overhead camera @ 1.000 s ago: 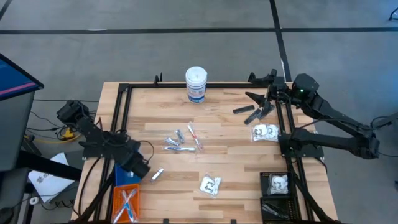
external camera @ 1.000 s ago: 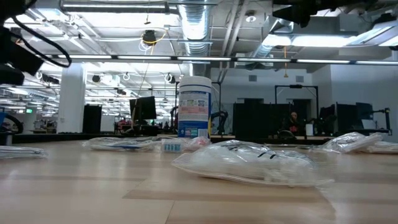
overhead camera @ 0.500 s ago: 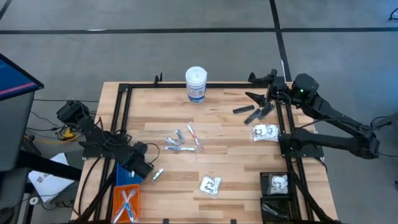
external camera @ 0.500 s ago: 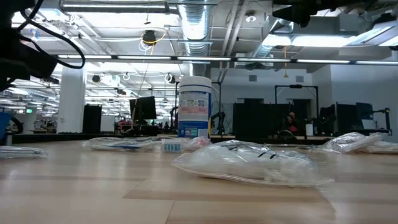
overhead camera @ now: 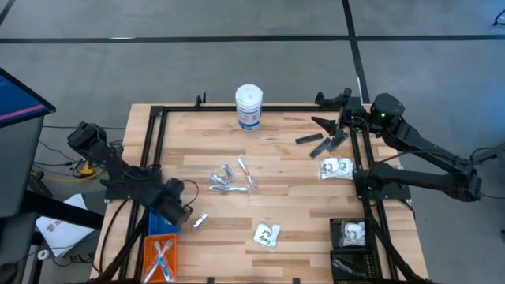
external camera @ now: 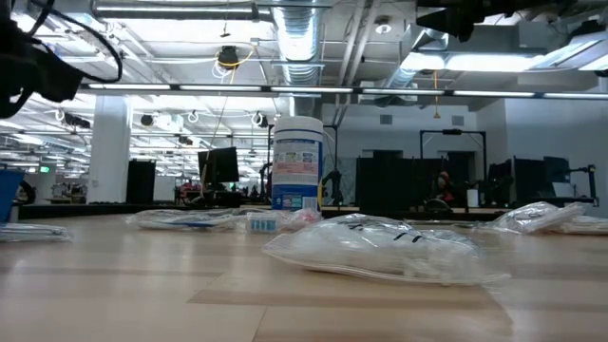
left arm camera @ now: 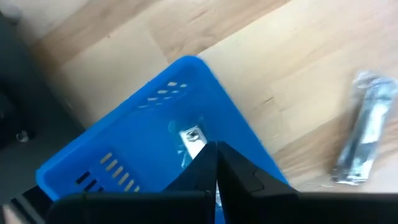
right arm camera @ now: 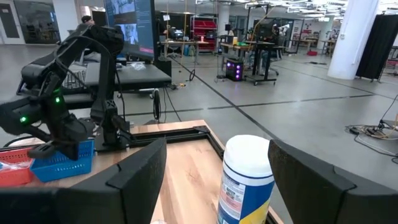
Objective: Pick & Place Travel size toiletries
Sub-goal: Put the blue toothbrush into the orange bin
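Observation:
Toiletries lie about the wooden table: silver tubes [overhead camera: 221, 178], white-and-red sticks [overhead camera: 247, 173], a lone silver tube [overhead camera: 200, 221] [left arm camera: 364, 134], clear packets [overhead camera: 267, 234] [overhead camera: 337, 167] and black pieces [overhead camera: 317, 143]. My left gripper [overhead camera: 178, 211] [left arm camera: 216, 157] points down over the blue bin [left arm camera: 134, 149] at the near left, shut with nothing between its fingers. A silver tube [left arm camera: 193, 140] lies in that bin past the fingertips. My right gripper [overhead camera: 322, 110] hangs level and open at the far right, above the table.
A tall white canister [overhead camera: 248, 106] [right arm camera: 247, 180] stands at the far middle. An orange bin [overhead camera: 158, 259] with sticks sits nearer than the blue bin. Black bins [overhead camera: 351, 235] at the near right hold a packet. A black frame [overhead camera: 154, 150] borders the table's sides.
My left arm has moved a little to the right and risen slightly, and its wrist has tipped and turned above the blue bin.

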You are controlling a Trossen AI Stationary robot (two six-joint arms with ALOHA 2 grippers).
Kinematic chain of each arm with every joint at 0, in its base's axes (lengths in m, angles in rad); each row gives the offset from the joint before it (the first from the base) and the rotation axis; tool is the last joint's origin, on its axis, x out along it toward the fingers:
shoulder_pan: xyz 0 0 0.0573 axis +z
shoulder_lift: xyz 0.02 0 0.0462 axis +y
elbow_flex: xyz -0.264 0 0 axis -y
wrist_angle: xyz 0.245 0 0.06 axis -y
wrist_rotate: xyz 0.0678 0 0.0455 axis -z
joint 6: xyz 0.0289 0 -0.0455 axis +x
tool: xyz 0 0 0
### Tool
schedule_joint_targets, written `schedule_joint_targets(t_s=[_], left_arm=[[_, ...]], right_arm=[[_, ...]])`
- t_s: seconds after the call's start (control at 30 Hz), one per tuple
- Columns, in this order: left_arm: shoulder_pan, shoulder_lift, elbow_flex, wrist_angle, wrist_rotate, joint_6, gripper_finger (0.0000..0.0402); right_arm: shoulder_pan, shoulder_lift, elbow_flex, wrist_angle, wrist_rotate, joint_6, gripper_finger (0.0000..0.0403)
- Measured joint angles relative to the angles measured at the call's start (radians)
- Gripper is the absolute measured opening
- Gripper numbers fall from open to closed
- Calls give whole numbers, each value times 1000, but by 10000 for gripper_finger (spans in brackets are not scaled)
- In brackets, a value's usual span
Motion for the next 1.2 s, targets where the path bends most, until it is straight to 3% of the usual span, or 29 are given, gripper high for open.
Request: schedule_joint_targets(t_s=[0.4,0.97,1.2], left_arm=[[-6,-110,0,-2,-127,-8,1],[-6,-118,2,2,-33,-8,1],[-6,-118,47,0,-40,24,1]], right_arm=[[0,0,0,0,0,0,276],[0,0,0,0,0,0,276],[0,0,0,0,0,0,276]])
